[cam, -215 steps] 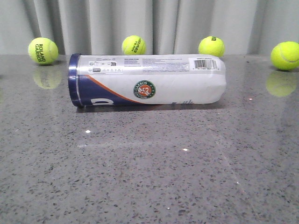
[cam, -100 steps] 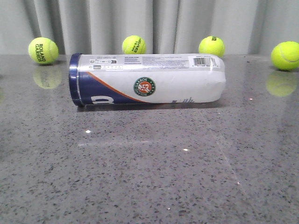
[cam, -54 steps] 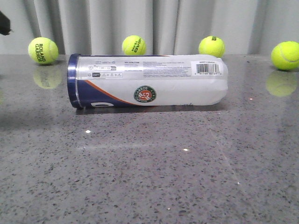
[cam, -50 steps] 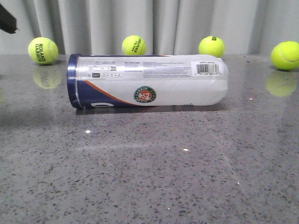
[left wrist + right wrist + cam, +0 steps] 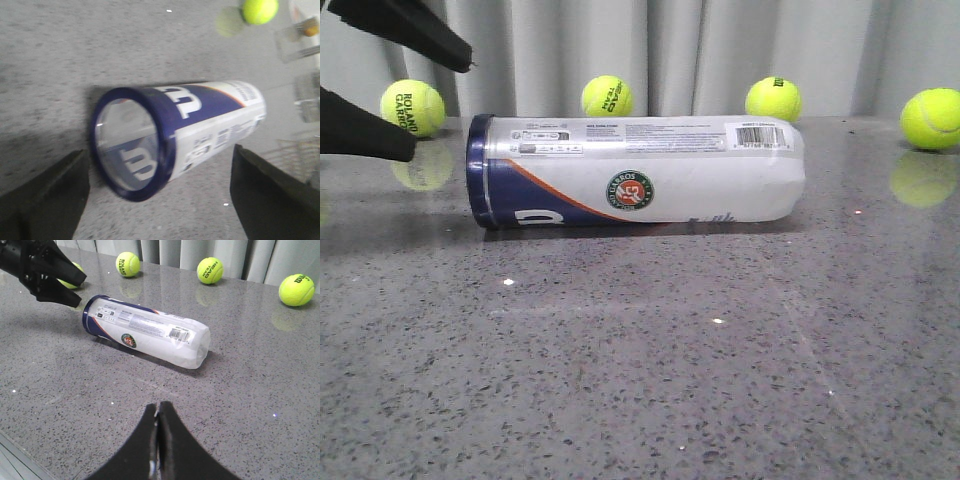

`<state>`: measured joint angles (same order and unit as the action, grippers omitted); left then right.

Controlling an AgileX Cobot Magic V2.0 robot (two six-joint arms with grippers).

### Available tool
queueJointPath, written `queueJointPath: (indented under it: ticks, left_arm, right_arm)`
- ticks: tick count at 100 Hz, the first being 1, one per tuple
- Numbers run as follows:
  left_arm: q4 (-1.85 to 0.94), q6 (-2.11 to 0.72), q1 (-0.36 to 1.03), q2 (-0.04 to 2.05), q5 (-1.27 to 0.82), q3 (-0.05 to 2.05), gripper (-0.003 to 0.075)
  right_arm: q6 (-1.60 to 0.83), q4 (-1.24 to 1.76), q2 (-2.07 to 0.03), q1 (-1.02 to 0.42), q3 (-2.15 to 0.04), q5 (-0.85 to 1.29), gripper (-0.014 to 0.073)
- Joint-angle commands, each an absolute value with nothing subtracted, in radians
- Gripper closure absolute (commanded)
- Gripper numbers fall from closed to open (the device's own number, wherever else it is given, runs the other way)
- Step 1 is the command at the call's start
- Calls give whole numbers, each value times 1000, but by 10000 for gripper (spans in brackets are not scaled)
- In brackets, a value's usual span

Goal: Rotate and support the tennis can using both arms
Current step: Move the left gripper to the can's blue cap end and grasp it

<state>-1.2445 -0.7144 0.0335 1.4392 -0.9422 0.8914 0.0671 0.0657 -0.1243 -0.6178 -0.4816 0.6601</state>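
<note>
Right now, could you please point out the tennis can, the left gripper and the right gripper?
tennis can [image 5: 640, 172]: front view, white label.
left gripper [image 5: 425, 100]: front view, between the fingertips.
right gripper [image 5: 157, 412]: right wrist view, between the touching fingertips.

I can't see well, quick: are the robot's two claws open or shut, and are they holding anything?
Left gripper: open, holding nothing, beside the tennis can.
Right gripper: shut, holding nothing, away from the can.

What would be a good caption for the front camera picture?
Open left gripper nears the navy end of a tennis can lying on its side on the grey table.

Grey speckled table [image 5: 640, 380], tennis can [image 5: 640, 172] on its side, four tennis balls [image 5: 607, 97]
</note>
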Motion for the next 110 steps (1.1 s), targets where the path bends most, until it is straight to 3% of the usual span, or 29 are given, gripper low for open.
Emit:
queueJointPath:
  ticks: [1, 110]
  left_arm:
    - [-1379, -765, 32, 1454, -1003, 926, 167]
    - [-1552, -871, 146, 1537, -1029, 927, 167]
  right_arm:
    - [64, 56, -136, -612, -504, 573, 662]
    - [64, 54, -136, -612, -486, 556, 662]
